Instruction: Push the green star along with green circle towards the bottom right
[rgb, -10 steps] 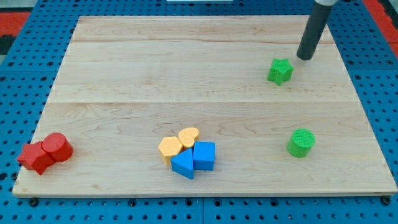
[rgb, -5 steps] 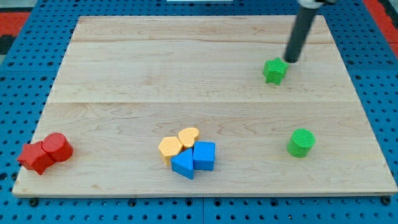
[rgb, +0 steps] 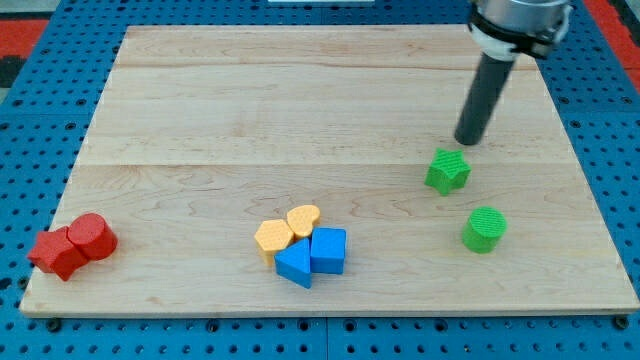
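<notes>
The arm carries no claw, only a rod. My tip (rgb: 466, 141) sits just above the green star (rgb: 447, 171), toward the view's top. The green circle (rgb: 484, 229) lies near, below-right of the star. Both look light, hard and slide-prone on the counter (rgb: 200, 120); press the star's upper-left face.

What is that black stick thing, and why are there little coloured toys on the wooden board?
The black stick is the end of a robot arm. It has no hand, so nothing is held; it only slides my tip along the wooden board to push blocks. One camera looks down at the board from above and a little in front.

My tip sits just above the green star, on its upper right, very close. Below the star, toward the view's bottom right, is the green circle, a small gap apart.

In the bottom middle, two yellow blocks and two blue blocks huddle together. Two red blocks sit at the bottom left corner.
</notes>
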